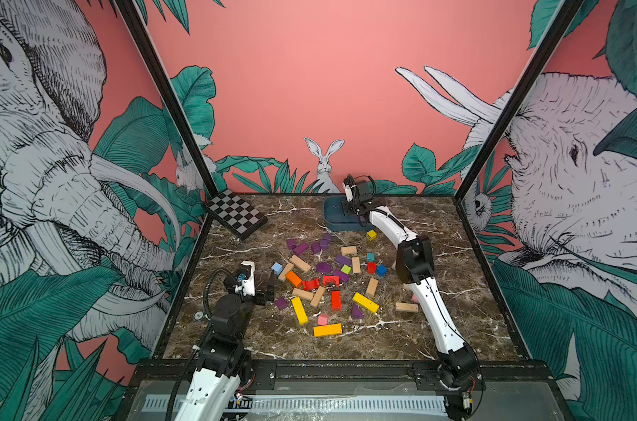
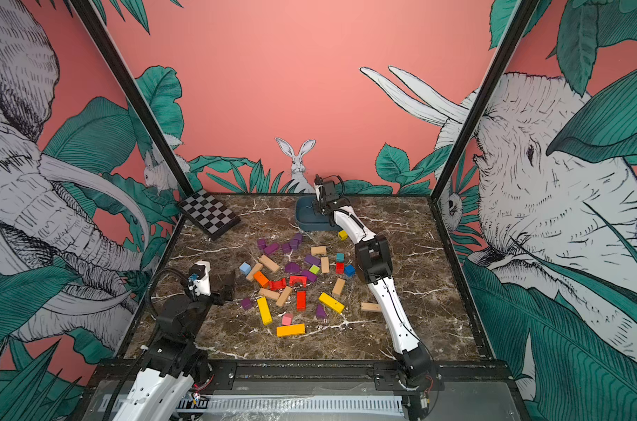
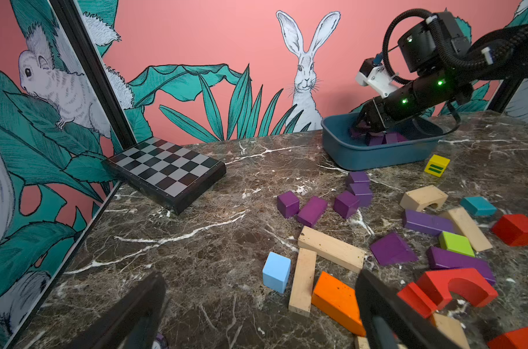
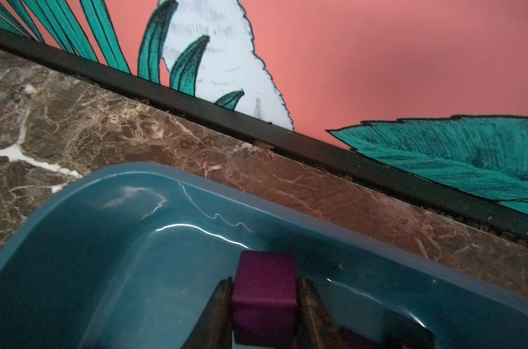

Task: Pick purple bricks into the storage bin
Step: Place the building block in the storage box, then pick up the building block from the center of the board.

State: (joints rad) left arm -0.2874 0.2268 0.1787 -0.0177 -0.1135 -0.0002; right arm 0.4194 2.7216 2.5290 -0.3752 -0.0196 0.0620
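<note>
Auditor: Nearest the lens, right gripper [image 4: 265,282]: status?
Clerk: Entry 1. Clamped on a purple cube [image 4: 264,299], with dark fingers [image 4: 217,311] pressed to two opposite side faces. Hangs inside the storage bin [image 4: 105,241], low over its floor; contact with the floor not discernible.
Auditor: Anything else in there?
Clerk: Entry 2. More purple bricks [image 3: 386,139], lying at the bin's end beneath the right arm. Number not discernible.
Auditor: Location of the bin?
Clerk: Stands at the far edge of the marble table [image 1: 455,273], near the back wall, about midway along it in both top views.
Auditor: Other arm?
Clerk: Entry 3, left gripper [image 3: 260,281]. Spread wide, gripping nothing. Hovers low at the table's left side, with a light blue cube [image 3: 276,272] and an orange block [image 3: 335,299] just ahead of the fingers.
Auditor: Purple stock outside the bin?
Clerk: Entry 4.
- Far side of the scatter, nearest the bin yet apart from it: a cluster of cubes and one short bar [image 1: 301,249].
- Mid-scatter: two bars [image 1: 343,260] and a wedge, among tan blocks [image 1: 299,263] and red arches [image 1: 330,280].
- Near the left gripper: a lone cube [image 1: 281,303].
- Near side: a wedge-shaped piece [image 1: 357,312], just beside a yellow bar [image 1: 365,302].

Auditor: Remainder?
Clerk: Entry 5, yellow cube [image 1: 371,235], just outside the bin's near wall. Entry 6, checkerboard slab [image 1: 235,215], in the far left corner.
</note>
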